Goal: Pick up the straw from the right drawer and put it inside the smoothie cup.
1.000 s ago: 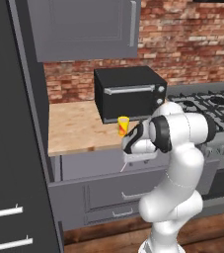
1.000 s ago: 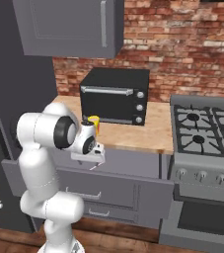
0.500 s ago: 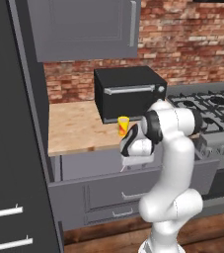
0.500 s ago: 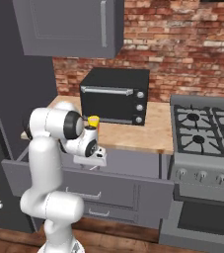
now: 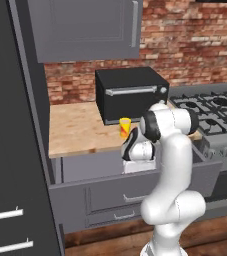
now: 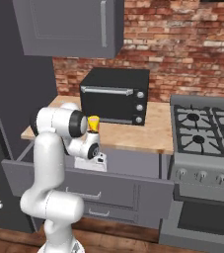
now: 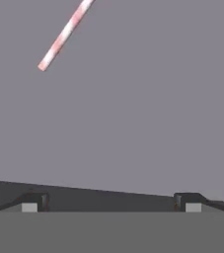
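Straw (image 7: 64,33) lay flat on grey floor of right drawer (image 5: 135,192), slanting toward top of your hand view, one end cut off by frame edge. Your gripper (image 7: 111,203) hung over open drawer, fingers spread wide, nothing between them, apart from straw. Smoothie cup (image 6: 93,123) stood on wooden counter (image 5: 80,130) before toaster oven (image 6: 116,96).

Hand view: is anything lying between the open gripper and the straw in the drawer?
Nothing visible. The straw lies alone on the bare grey floor of the right drawer, up and left of the open gripper, with no other object between them.
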Available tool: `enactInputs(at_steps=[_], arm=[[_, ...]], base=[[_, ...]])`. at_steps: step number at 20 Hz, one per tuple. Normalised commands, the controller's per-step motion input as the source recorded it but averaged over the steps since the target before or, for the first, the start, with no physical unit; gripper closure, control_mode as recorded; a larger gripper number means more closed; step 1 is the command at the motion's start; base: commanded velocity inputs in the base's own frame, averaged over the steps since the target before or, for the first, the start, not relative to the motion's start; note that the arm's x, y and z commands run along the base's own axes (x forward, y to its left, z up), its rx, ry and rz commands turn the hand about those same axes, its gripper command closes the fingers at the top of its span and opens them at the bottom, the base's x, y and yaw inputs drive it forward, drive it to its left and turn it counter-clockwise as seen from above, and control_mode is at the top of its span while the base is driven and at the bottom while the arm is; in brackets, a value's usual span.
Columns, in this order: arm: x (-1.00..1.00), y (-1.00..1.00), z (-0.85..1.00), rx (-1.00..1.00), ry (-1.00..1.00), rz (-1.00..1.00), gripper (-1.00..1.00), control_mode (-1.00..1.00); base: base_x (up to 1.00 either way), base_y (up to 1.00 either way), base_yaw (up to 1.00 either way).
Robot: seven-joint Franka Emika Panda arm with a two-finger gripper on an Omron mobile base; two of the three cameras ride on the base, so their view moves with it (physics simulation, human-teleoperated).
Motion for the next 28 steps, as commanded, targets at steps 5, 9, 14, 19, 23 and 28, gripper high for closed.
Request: enactInputs(at_steps=[5, 9, 14, 19, 23, 28], arm=[[-1.0, -0.14, -0.14, 0.0, 0.03, 0.0, -1.0, -1.0], [-1.0, -0.09, 0.0, 0.0, 0.01, 0.03, -1.0, -1.0], [-1.0, 0.0, 0.25, -0.01, 0.0, 0.1, -1.0, -1.0], [-0.46, 0.0, 0.91, 0.01, -0.08, 0.05, -1.0, -1.0], [0.15, 0.01, 0.85, 0.03, -0.06, 0.0, -1.0, -1.0], [0.4, 0.12, 0.2, 0.01, -0.02, -0.03, -1.0, -1.0]], base=[[0.0, 0.0, 0.0], [0.0, 0.0, 0.0], [0.0, 0.0, 0.0], [0.0, 0.0, 0.0], [0.0, 0.0, 0.0], [0.0, 0.0, 0.0]])
